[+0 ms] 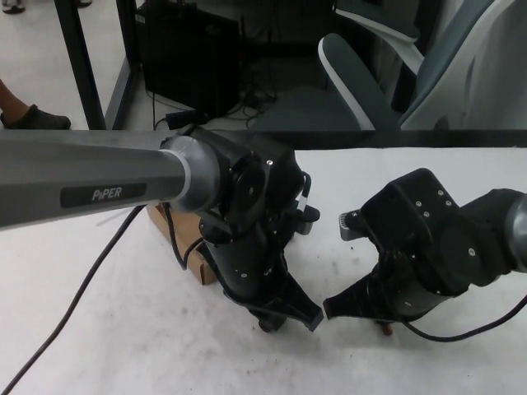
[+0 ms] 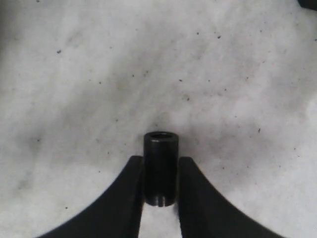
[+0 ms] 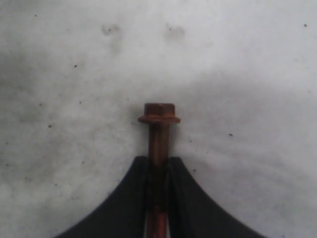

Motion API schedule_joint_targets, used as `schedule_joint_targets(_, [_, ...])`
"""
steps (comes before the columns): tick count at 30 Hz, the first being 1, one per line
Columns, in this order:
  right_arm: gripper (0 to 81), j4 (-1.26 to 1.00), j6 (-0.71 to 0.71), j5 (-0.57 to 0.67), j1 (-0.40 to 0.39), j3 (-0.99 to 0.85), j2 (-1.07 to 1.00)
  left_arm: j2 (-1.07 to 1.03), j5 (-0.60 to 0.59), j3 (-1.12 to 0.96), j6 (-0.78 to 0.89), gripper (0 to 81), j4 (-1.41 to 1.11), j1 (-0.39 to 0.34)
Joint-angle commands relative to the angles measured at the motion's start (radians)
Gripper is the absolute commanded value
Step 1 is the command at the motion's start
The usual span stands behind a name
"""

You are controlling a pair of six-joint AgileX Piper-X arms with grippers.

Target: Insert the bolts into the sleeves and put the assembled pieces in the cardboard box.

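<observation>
Tool, left: left tool (image 2: 161, 161) has its fingers pressed onto a black sleeve (image 2: 161, 146), pinching its lower half from both sides.
Tool, right: right tool (image 3: 158, 161) is clamped on the shank of a copper-coloured bolt (image 3: 158, 131), with no gap between pads and shank.
Sleeve axis: long axis runs crosswise to the left fingers. The open bore is at the far end, facing away from the wrist.
Bolt axis: also runs crosswise to its own fingers. The flanged hex head is at the far end, clear of the fingertips. The threaded end runs back past the fingers and is partly in view.
Tools, relative: in the high view the left tool (image 1: 290, 314) and right tool (image 1: 339, 306) sit low over the counter (image 1: 99, 329), tips near each other and angled inward, almost nose to nose.
Key relation: the sleeve's bore faces outward, but the bolt leads with its head, not its tip. As held, the two axes look angled, not in line.
Next move, judged: the bolt tip has to face the bore, so the bolt likely needs a regrasp or a flip before the axes are lined up.
Risk, judged: pushing head-first just knocks the sleeve.
Height: cannot tell whether either part is lifted off the counter.
Box: cardboard box (image 1: 158, 220) sits behind the left arm, nearer that arm, mostly hidden.
Progress, judged: both parts are gripped, nothing is inserted, and nothing can be seen in the box.
</observation>
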State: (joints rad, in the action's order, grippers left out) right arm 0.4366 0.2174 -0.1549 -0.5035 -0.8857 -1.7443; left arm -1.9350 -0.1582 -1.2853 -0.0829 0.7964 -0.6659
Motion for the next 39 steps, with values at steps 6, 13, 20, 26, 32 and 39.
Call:
schedule_joint_targets(6, [0.2, -0.104, -0.040, 0.218, 0.112, -0.078, 0.017, 0.104, -0.010, -0.010, -0.018, 0.8, -0.028, 0.040])
schedule_joint_targets(13, [0.2, -0.314, -0.038, 0.576, 0.199, -0.092, 0.086, 0.242, -0.086, -0.010, -0.011, 0.8, -0.123, 0.100])
schedule_joint_targets(20, [0.2, -0.414, -0.037, 0.787, 0.221, -0.092, 0.124, 0.332, -0.230, -0.010, -0.032, 0.8, -0.158, 0.128])
schedule_joint_targets(26, [0.2, -0.686, -0.009, 0.874, 0.230, -0.092, 0.168, 0.397, -0.346, -0.010, -0.113, 0.8, -0.158, 0.149])
schedule_joint_targets(32, [0.2, -0.903, 0.176, 0.943, 0.270, -0.092, 0.170, 0.437, -0.538, -0.010, -0.142, 0.8, -0.159, 0.180])
schedule_joint_targets(39, [0.2, -0.930, 0.227, 1.048, 0.275, -0.092, 0.171, 0.443, -0.630, 0.013, -0.193, 0.8, -0.327, 0.182])
